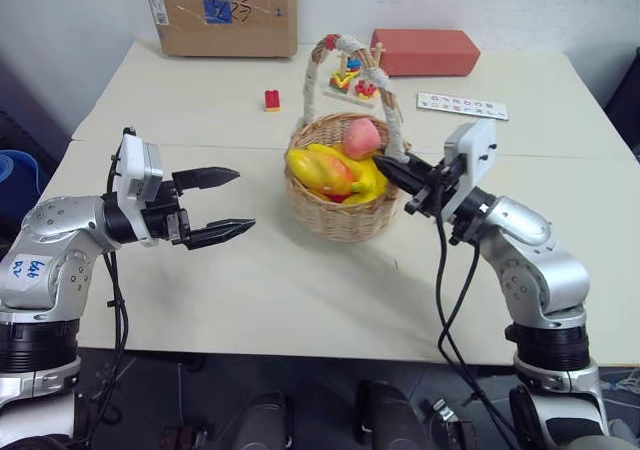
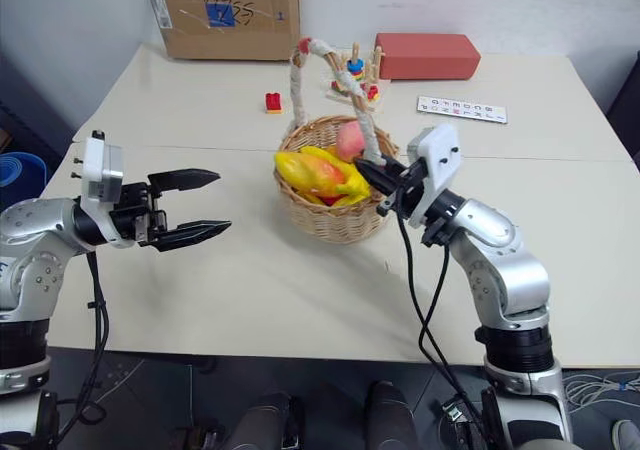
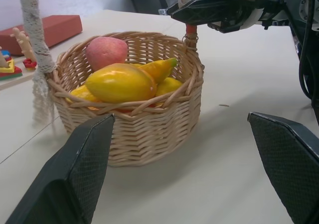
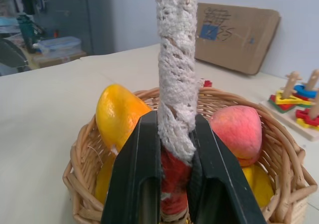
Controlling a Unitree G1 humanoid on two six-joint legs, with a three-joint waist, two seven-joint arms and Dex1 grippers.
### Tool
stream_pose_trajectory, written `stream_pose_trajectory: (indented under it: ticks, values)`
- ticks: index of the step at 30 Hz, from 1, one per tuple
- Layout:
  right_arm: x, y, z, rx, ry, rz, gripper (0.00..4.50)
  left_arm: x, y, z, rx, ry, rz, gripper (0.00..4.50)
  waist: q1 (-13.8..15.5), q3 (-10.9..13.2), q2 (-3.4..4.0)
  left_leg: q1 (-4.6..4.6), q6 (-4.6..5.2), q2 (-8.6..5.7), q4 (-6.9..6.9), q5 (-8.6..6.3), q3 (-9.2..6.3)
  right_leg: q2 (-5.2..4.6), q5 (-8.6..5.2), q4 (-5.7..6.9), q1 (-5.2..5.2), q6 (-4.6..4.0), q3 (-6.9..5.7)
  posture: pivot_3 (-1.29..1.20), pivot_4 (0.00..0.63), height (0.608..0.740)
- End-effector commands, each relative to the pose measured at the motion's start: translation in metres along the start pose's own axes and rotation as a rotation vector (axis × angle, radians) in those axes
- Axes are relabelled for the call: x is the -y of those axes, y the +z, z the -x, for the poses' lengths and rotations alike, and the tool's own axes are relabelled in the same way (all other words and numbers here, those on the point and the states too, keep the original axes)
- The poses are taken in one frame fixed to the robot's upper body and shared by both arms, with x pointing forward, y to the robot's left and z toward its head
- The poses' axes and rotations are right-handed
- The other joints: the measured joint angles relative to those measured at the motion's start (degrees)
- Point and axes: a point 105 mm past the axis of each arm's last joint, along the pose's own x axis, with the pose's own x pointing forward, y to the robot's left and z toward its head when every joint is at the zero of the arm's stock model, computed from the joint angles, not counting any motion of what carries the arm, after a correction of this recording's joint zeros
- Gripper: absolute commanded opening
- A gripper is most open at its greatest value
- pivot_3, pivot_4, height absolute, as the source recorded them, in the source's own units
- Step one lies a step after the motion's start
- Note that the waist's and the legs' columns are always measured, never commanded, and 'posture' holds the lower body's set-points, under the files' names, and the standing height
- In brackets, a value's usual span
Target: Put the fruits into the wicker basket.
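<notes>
1. Right wrist view: the right gripper (image 4: pixel 174 184) pinches the basket handle (image 4: pixel 175 59) low down, near its red end.
2. The basket (image 1: pixel 340 215) sits mid-table, holding the mango (image 1: pixel 322 172) and the peach (image 1: pixel 362 137) among other yellow fruit.
3. The left gripper (image 1: pixel 222 206) hovers just beside the basket, fingers spread wide, holding nothing.
4. Behind on the table (image 1: pixel 200 100) are a small red block (image 1: pixel 272 99), a ring toy (image 2: pixel 356 78), a cardboard box (image 1: pixel 220 10) and a red box (image 1: pixel 425 52).
</notes>
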Motion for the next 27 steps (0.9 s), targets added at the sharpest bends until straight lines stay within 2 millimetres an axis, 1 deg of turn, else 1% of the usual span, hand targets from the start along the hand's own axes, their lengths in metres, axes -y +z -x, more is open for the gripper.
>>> stream_pose_trajectory:
  ticks: [1,4,6,7,9,10,11,13,14,17,19,21,22,23,27]
  values:
    - [0.029,0.038,0.033,0.097,-0.126,0.079,0.25,-0.003,0.006,-0.002,0.023,-0.014,-0.022,4.50,0.51,0.00,0.00,0.00,0.01,-0.01,0.00,-0.01,0.02,0.00,0.00,-0.01,0.00,0.00,0.00,0.00,0.150,0.740]
    - [0.057,0.047,0.064,0.074,-0.250,0.123,0.25,-0.005,0.005,-0.003,0.025,-0.024,-0.020,4.50,1.02,0.00,0.00,-0.04,0.04,-0.01,0.00,-0.02,0.12,0.00,0.00,-0.05,-0.01,0.00,-0.01,0.00,0.150,0.740]
    - [0.079,0.052,0.089,0.049,-0.341,0.151,0.25,-0.006,0.005,-0.004,0.026,-0.031,-0.021,4.50,1.20,0.00,0.00,-0.06,0.04,-0.03,0.00,-0.02,0.21,0.00,0.00,-0.06,-0.01,0.00,-0.03,0.00,0.150,0.740]
    - [0.089,0.050,0.105,0.019,-0.377,0.165,0.25,-0.006,0.005,-0.004,0.027,-0.035,-0.022,4.50,1.21,0.01,-0.01,-0.06,0.04,-0.03,0.00,-0.02,0.25,0.00,0.00,-0.07,-0.01,0.00,-0.03,0.00,0.150,0.740]
    - [0.102,0.044,0.127,-0.031,-0.419,0.171,0.25,-0.007,0.006,-0.005,0.028,-0.038,-0.024,4.50,1.35,0.01,-0.02,-0.08,0.06,-0.03,0.00,-0.03,0.26,0.00,0.00,-0.10,0.00,0.00,-0.04,0.00,0.150,0.740]
    - [0.114,0.039,0.142,-0.046,-0.463,0.156,0.25,-0.008,0.007,-0.005,0.029,-0.039,-0.025,4.50,1.27,0.02,-0.03,-0.07,0.06,-0.02,0.00,-0.03,0.27,0.00,0.00,-0.10,0.00,0.00,-0.04,0.00,0.150,0.740]
    - [0.122,0.035,0.152,-0.051,-0.493,0.143,0.25,-0.008,0.007,-0.005,0.029,-0.040,-0.026,4.50,1.20,0.02,-0.03,-0.07,0.06,-0.03,0.00,-0.03,0.31,0.00,0.00,-0.11,0.00,0.00,-0.03,0.00,0.150,0.740]
    - [0.134,0.020,0.169,-0.119,-0.504,0.164,0.25,-0.009,0.008,-0.005,0.030,-0.043,-0.030,4.50,0.93,0.02,-0.02,-0.03,0.09,-0.03,0.00,-0.02,0.37,0.00,0.00,-0.10,0.01,0.01,0.00,0.00,0.150,0.740]
    - [0.137,0.014,0.174,-0.137,-0.501,0.166,0.25,-0.009,0.008,-0.005,0.031,-0.043,-0.033,4.50,0.69,0.02,-0.02,0.00,0.09,-0.02,0.00,-0.02,0.43,0.00,0.00,-0.10,0.01,0.01,0.02,0.00,0.150,0.740]
    - [0.148,0.009,0.185,-0.087,-0.532,0.133,0.25,-0.010,0.009,-0.004,0.040,-0.032,-0.041,4.50,0.29,0.02,-0.02,0.16,0.08,0.05,-0.02,-0.02,0.54,0.01,0.00,-0.06,0.06,0.01,0.04,0.00,0.150,0.740]
    - [0.160,0.000,0.195,-0.095,-0.575,0.116,0.25,-0.010,0.009,-0.004,0.039,-0.031,-0.042,4.50,0.22,0.02,-0.02,0.29,0.08,0.05,-0.02,-0.01,0.52,0.00,0.00,-0.09,0.24,0.01,0.04,0.00,0.150,0.740]
    - [0.168,-0.001,0.202,-0.097,-0.603,0.122,0.98,-0.012,0.010,-0.004,0.040,-0.030,-0.045,4.50,0.23,0.02,-0.03,0.33,0.08,0.04,0.03,-0.01,0.47,0.00,0.01,-0.12,0.35,0.02,0.04,0.00,0.150,0.740]
    - [0.169,0.002,0.202,-0.092,-0.600,0.140,1.20,-0.012,0.011,-0.004,0.042,-0.031,-0.045,4.50,0.30,0.02,-0.03,0.32,0.09,0.04,0.03,-0.01,0.47,-0.01,0.01,-0.14,0.35,0.02,0.05,0.00,0.150,0.740]
    - [0.170,0.007,0.204,-0.083,-0.603,0.164,1.51,-0.013,0.011,-0.005,0.044,-0.031,-0.045,4.50,0.45,0.02,-0.03,0.30,0.09,0.04,0.03,-0.01,0.44,-0.01,0.01,-0.14,0.35,0.02,0.04,0.00,0.150,0.740]
    - [0.161,0.019,0.212,-0.076,-0.577,0.223,2.86,-0.014,0.010,-0.006,0.047,-0.036,-0.036,4.50,0.97,0.04,0.00,0.27,0.08,0.03,0.02,-0.01,0.39,-0.01,0.01,-0.15,0.35,0.02,0.01,0.00,0.150,0.740]
